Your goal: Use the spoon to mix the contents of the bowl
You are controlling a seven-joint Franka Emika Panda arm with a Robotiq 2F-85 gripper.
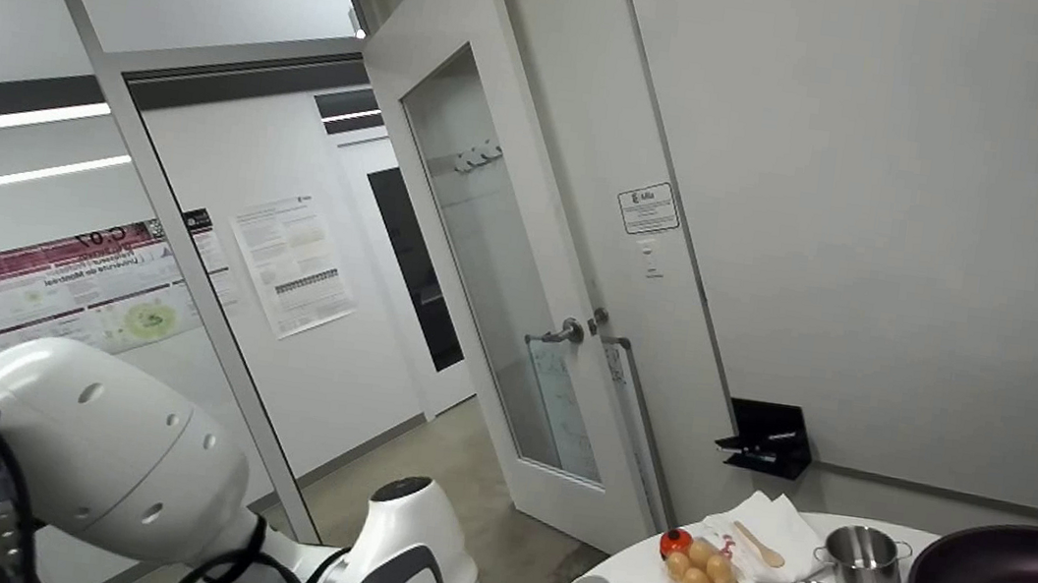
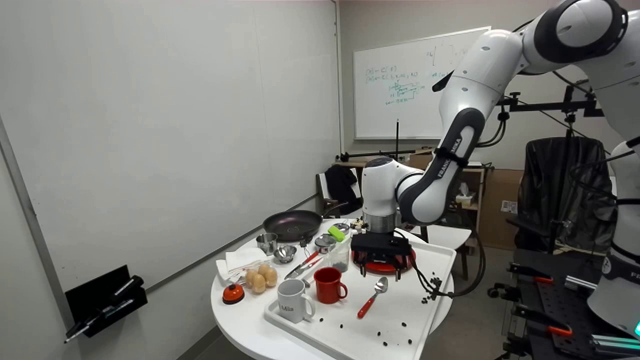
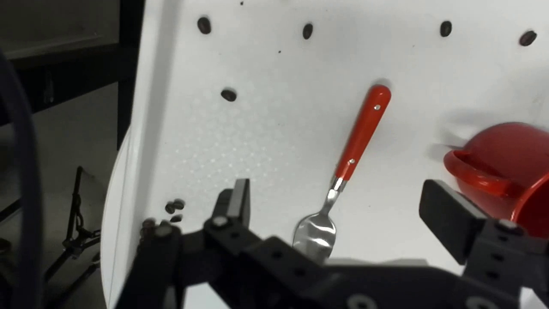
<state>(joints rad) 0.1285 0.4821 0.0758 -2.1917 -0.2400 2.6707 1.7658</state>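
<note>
Well, the hand (image 3: 336, 206) is wide open, with its 2 fingers well apart. It hangs over the white tray (image 2: 400, 302), on the side where the red mug (image 2: 325, 287) has its handle. The spoon (image 3: 349, 161) lies flat on the tray on that same side, near the red mug. Its grip is red, and the hand hides a bit of its shiny end in the wrist view. In an exterior view, a round red thing (image 2: 382, 270) peeks out by the hand, also on the handle side of the red mug; I can't tell if it is a bowl. A white mug (image 2: 290, 302) stands just beside the red mug. In the wrist view, 5 dark beans (image 3: 307, 31) lie spread out, apart from the red mug, and more sit bunched up across the tray from it. Brown eggs (image 2: 258, 282) rest on the tabletop (image 2: 240, 322), on the red mug's other side.
</note>
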